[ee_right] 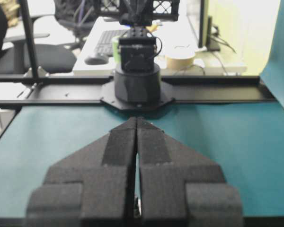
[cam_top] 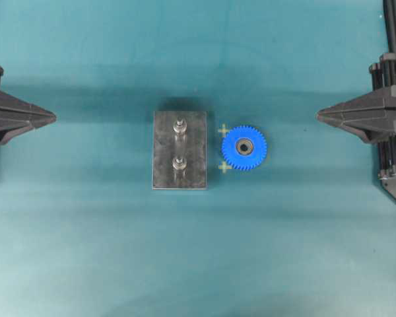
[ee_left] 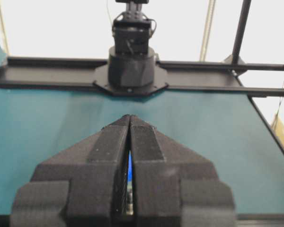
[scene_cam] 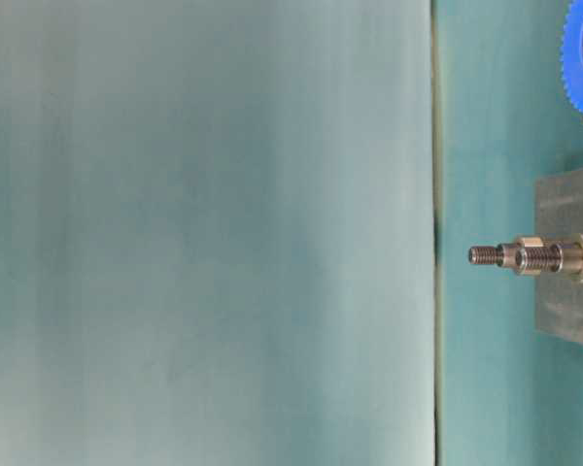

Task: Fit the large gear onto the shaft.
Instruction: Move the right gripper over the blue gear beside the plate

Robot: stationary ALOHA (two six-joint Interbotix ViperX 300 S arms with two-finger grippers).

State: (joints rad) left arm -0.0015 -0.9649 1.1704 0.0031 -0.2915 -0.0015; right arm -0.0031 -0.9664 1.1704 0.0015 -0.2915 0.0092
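The biggest thing before me is the teal table cover (cam_top: 198, 264), which fills almost the whole overhead view. On it, a little left of the middle, lies the dark grey plate (cam_top: 165, 152), a rectangle with its long side running from top to bottom in that view.

My two arms wait at the edges, well apart from the plate. My left gripper (cam_top: 53, 117) points inward from the left side, and its two black fingers (ee_left: 109, 156) are pressed together, so only a thin slit stays between them; it has nothing in its hold. My right gripper (cam_top: 319, 115) points inward from the right side in the same way, closed completely and also holding nothing.

The large gear (cam_top: 244, 147) lies flat on the cover just beside the right edge of the plate, not on it. It is bright blue, with a silvery bearing and a dark hole at its centre. Two small pale cross marks (cam_top: 224, 130) sit on the cover between the gear and the plate.

On the plate two thin steel pins stand upright in one line: the shaft (cam_top: 179, 124) further up, and the second pin (cam_top: 179, 162) below it. Both pins are bare. In the table-level view they overlap, so there I cannot tell them apart.
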